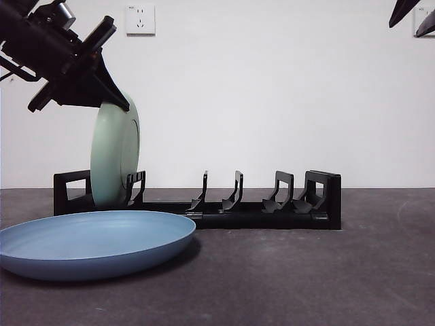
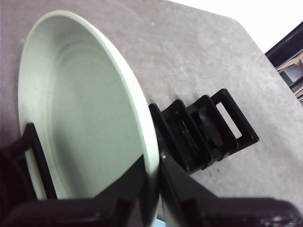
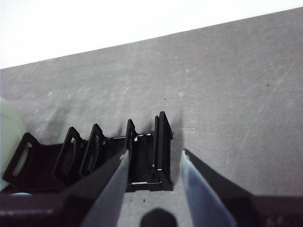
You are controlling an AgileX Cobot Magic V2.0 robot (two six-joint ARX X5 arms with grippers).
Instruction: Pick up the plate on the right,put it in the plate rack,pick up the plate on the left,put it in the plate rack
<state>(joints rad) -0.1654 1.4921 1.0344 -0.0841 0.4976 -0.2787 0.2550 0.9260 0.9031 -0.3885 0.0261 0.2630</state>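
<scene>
green plate (image 1: 114, 159): we see it on edge, about upright w/ a slight tilt, at the rack's left end in front view; lower rim sits down between the end block and the first prong; rim top pinched by a gripper
plate rack (image 1: 258, 216): long low black rack on the table, behind the blue plate; only the left-end slot is occupied, other prongs bare; in right wrist view its far blocky end (image 3: 158, 151) lies just beyond that gripper's tips
blue plate (image 1: 92, 243): flat on the table, front-left, just in front of the rack's left part; we can't tell if rim touches the rack
left gripper (image 2: 154, 189): jaws clamped on the green plate's rim, one jaw each side of the edge; in front view it's the big dark arm (image 1: 64, 64) coming from upper left
right gripper (image 3: 154, 182): jaws apart, nothing between them, hanging above the rack's right end; in front view only black tips at top right corner (image 1: 411, 15)
table (image 1: 353, 272): dark grey, matte, w/ faint scuffs
wall socket (image 1: 140, 19): white, on the wall behind, upper left
</scene>
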